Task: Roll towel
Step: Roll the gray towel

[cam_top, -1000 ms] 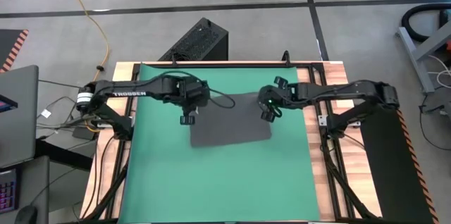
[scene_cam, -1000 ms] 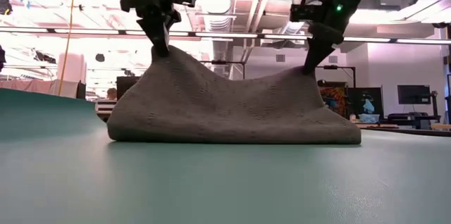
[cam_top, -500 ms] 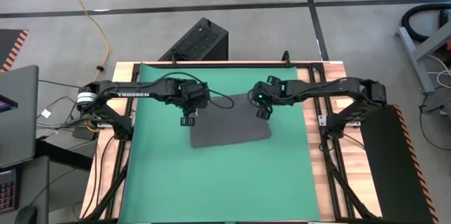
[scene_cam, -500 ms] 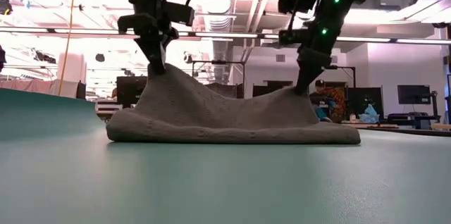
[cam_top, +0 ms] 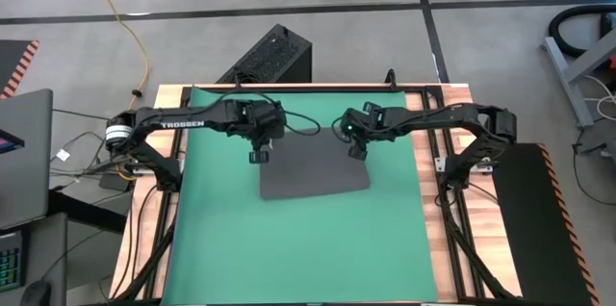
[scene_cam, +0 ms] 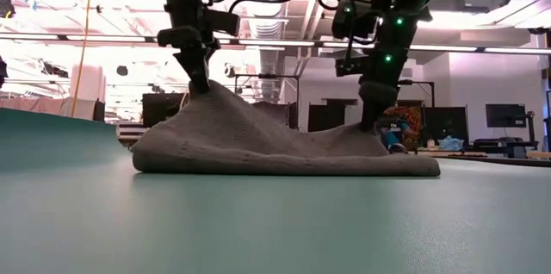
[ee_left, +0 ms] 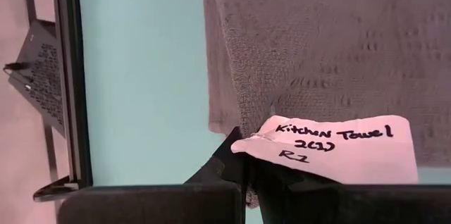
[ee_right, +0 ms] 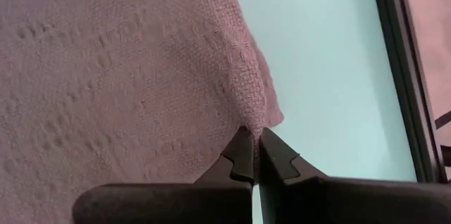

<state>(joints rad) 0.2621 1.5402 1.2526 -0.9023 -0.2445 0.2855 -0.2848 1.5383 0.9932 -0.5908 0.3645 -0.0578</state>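
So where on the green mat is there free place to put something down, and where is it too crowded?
The mat is bare in front of the towel, from its near edge to the table's front, and in strips either side of it. The crowded part is the towel's far edge: the left gripper and right gripper each pinch a corner there, arms reaching in from both sides.

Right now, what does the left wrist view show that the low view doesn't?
Only the left wrist view shows the white tag, handwritten "Kitchen Towel", at the towel corner by the left gripper, plus the mat's edge. Only the low view shows both corners lifted, the left gripper's higher than the right gripper's, with the near edge on the mat. Both show the grey towel pinched.
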